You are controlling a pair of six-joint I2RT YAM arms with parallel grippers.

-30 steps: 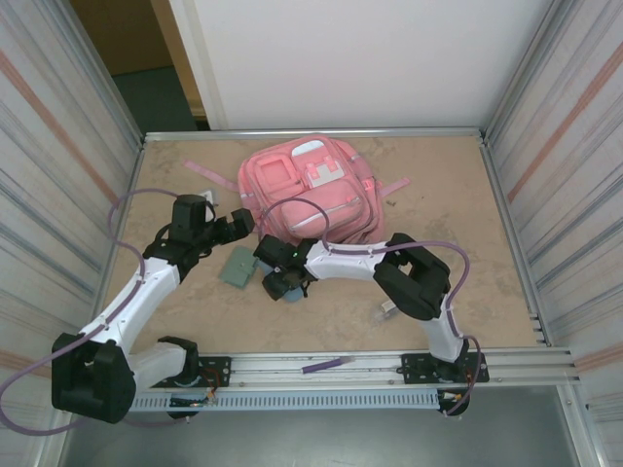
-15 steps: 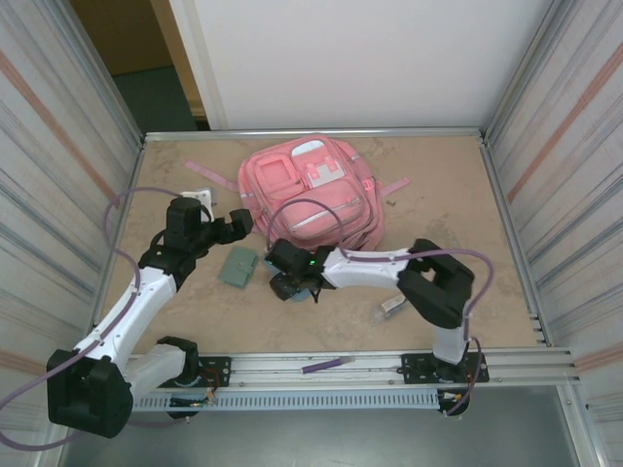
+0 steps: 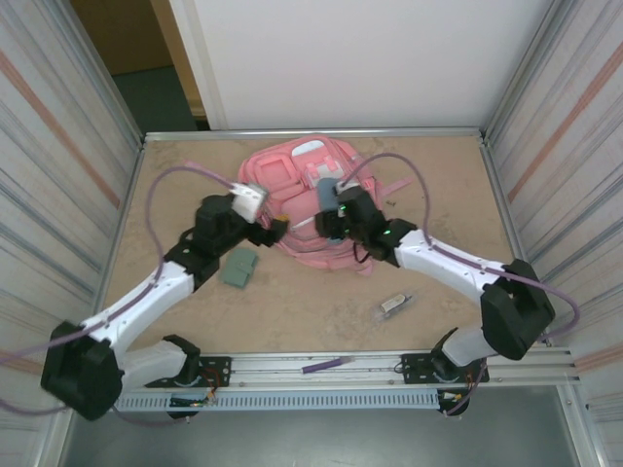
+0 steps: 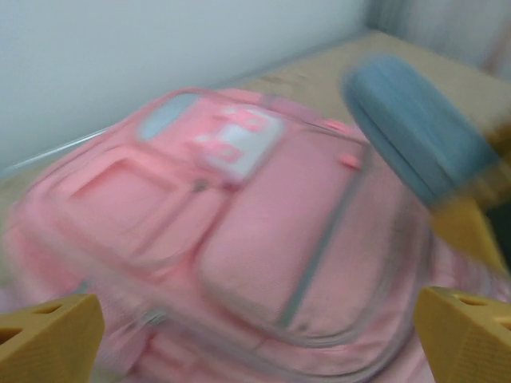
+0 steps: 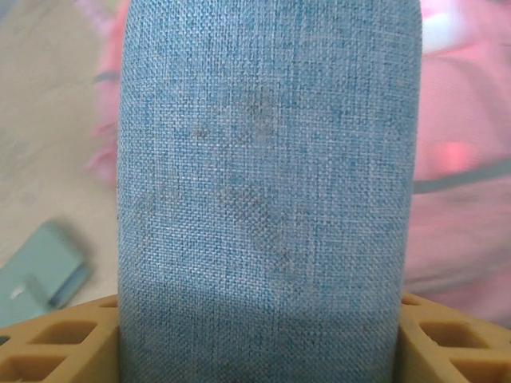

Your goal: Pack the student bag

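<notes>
No lettering, brand, number or sign can be read anywhere. The large pink fabric backpack (image 3: 284, 181) carries a white and pale pink patch (image 4: 233, 142) on its upper front pocket. The left wrist view of it is blurred and the overhead view too small to tell whether it bears print. The blue-grey woven fabric pouch (image 5: 267, 183), over the backpack's front, shows plain weave close up. The small flat green case (image 3: 238, 268) lies just off the backpack's near left corner, and the small pale object (image 3: 394, 305) lies on the bench off its near right corner. Both are too small to make out any marking.
</notes>
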